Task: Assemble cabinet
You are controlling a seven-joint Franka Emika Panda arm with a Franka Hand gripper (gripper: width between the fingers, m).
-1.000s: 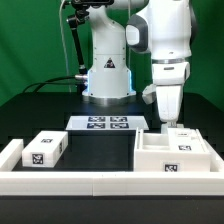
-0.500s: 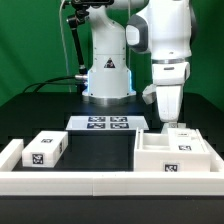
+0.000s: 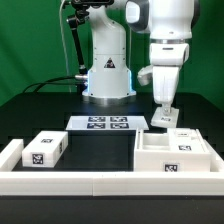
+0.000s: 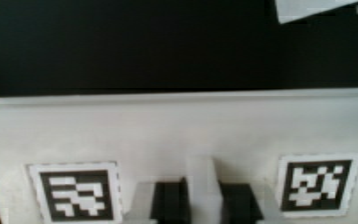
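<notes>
Gripper (image 3: 164, 111) clamped on a small white tagged block (image 3: 162, 119), above the far edge of the cabinet body (image 3: 150, 158). The body sits on the table (image 3: 100, 150) at the exterior view's right; a second block (image 3: 45, 150) lies at its left.

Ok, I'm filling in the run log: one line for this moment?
step: cabinet assembly | gripper: near cabinet body back edge, clamped on small tagged block | drawer block: loose, exterior view's left | marker board: farther back
</notes>
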